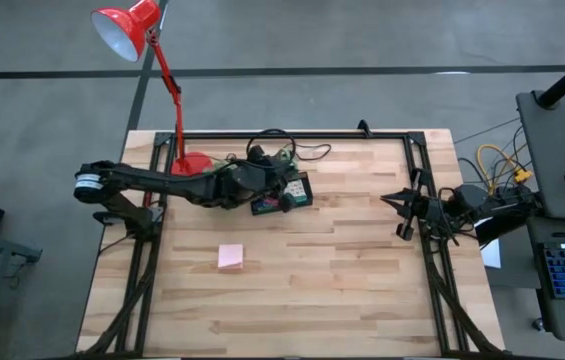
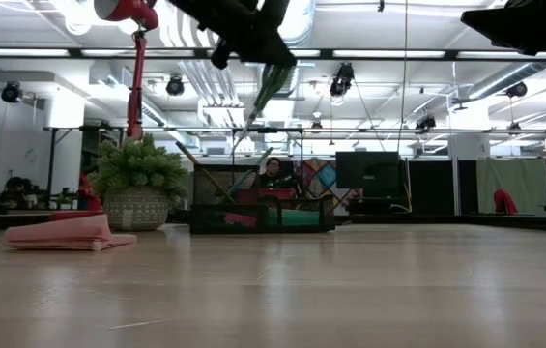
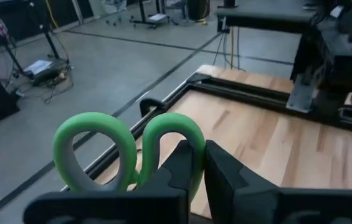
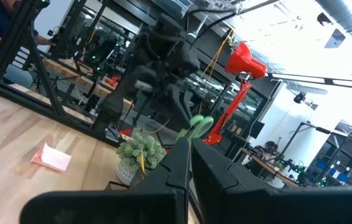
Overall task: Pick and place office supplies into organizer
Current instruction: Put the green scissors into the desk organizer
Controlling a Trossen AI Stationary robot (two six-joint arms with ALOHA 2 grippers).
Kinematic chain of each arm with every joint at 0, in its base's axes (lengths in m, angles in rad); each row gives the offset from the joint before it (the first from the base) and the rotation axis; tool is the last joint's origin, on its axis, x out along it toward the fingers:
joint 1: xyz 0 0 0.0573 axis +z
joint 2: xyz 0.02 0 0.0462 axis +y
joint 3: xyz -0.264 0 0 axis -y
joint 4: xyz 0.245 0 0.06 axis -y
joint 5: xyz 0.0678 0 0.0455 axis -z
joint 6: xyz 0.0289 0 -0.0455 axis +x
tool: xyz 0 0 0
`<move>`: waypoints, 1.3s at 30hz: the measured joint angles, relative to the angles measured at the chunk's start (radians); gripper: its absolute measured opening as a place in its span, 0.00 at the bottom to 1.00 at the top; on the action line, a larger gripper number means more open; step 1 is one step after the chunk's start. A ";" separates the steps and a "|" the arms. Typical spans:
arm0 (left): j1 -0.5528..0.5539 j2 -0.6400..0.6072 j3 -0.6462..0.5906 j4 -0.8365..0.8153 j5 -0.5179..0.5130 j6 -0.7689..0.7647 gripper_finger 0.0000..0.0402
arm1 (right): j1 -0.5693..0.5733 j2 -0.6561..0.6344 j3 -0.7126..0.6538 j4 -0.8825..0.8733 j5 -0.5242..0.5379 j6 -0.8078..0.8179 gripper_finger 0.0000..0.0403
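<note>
The green-handled scissors (image 3: 126,152) sit clamped in the left gripper (image 3: 197,165), handles up, held above the organizer (image 1: 284,192), which lies just past the table's centre toward 11 o'clock. In the low view the blades seem to point down into the tray, though that is hard to judge. The pink sticky-note pad (image 1: 230,257) lies near 7 o'clock from the organizer. The right gripper (image 1: 403,200) waits, pinched shut and empty, at 3 o'clock.

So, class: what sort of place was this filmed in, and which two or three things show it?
Probably a robotics lab or workshop. Two dark robot arms are bolted to a pale wooden butcher-block table with a black metal frame; exposed ceiling ducts and track lights hang overhead; a cluttered side bench with yellow cables stands nearby.
</note>
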 joint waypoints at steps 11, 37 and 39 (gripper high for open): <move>0.033 0.002 -0.115 0.112 -0.098 -0.071 0.01 | 0.000 0.000 0.000 0.000 0.000 -0.007 0.02; 0.034 -0.015 -0.198 0.259 -0.139 -0.056 0.01 | 0.000 0.000 0.000 0.000 0.000 -0.003 0.02; 0.034 -0.015 -0.193 0.259 -0.139 -0.053 0.01 | 0.000 0.000 0.000 0.000 0.000 -0.007 0.02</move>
